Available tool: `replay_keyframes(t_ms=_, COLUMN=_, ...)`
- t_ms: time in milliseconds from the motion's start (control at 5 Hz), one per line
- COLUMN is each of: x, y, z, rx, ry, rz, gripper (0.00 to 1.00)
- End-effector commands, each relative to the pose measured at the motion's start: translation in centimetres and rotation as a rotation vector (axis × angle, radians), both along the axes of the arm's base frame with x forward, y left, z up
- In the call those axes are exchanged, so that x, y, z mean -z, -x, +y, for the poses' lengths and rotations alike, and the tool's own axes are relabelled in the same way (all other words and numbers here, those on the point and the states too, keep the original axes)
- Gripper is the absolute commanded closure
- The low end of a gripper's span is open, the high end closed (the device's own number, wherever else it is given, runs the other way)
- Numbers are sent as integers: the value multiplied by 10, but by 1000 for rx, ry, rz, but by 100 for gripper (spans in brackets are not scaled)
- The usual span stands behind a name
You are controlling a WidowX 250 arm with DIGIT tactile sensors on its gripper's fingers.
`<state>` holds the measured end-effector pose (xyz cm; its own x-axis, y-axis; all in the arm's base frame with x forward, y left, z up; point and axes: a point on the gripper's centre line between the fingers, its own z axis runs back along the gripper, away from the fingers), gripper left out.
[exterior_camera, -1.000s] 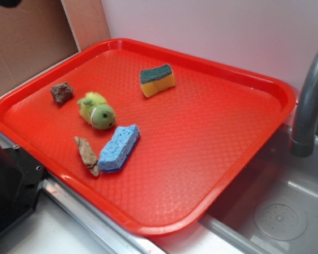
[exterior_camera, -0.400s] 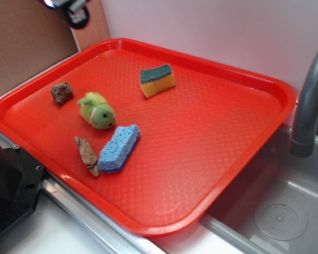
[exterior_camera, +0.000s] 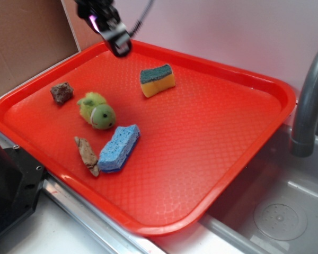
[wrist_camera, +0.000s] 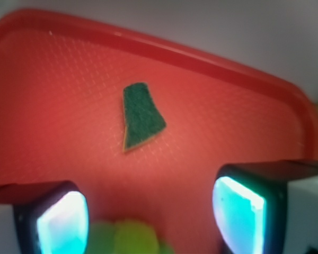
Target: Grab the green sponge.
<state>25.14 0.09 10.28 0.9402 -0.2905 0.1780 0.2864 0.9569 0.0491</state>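
Note:
The green sponge (exterior_camera: pixel 157 80) lies on the far middle of the red tray (exterior_camera: pixel 228 137); it has a yellow body and a dark green top. From the wrist camera its green top (wrist_camera: pixel 142 114) shows ahead of the jaws, well apart from them. My gripper (exterior_camera: pixel 118 42) hangs over the tray's back left edge, up and to the left of the sponge. It is open (wrist_camera: pixel 151 214), the two pads wide apart with only tray floor and a bit of the plush toy between them.
On the tray's left part lie a fuzzy yellow-green plush toy (exterior_camera: pixel 97 111), a light-blue sponge (exterior_camera: pixel 119 147), a brown chunk (exterior_camera: pixel 62 92) and a brown stick-like piece (exterior_camera: pixel 87 154). A grey faucet (exterior_camera: pixel 310 100) and the sink (exterior_camera: pixel 281 211) are at the right.
The gripper has come in from the top left and moved down and right, toward the tray's back left edge. Nothing on the tray has moved.

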Motion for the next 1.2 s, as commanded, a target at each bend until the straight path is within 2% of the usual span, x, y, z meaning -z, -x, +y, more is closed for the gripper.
replay_keyframes(t_ms=0, x=43, y=-39, z=-1, rx=79, ry=-13, rz=21, gripper=0)
replay_keyframes(t_ms=400, x=66, y=-56, z=-3, rx=90, ry=-15, rz=75, gripper=0)
replay_keyframes(t_ms=600, x=69, y=-52, z=-2, rx=82, ry=-28, rz=96, gripper=100)
replay_keyframes(t_ms=800, x=67, y=-52, z=0, rx=77, ry=-13, rz=111, gripper=100)
replay_keyframes(t_ms=1000, x=46, y=-46, z=5, rx=26, ry=-48, rz=141, gripper=100)
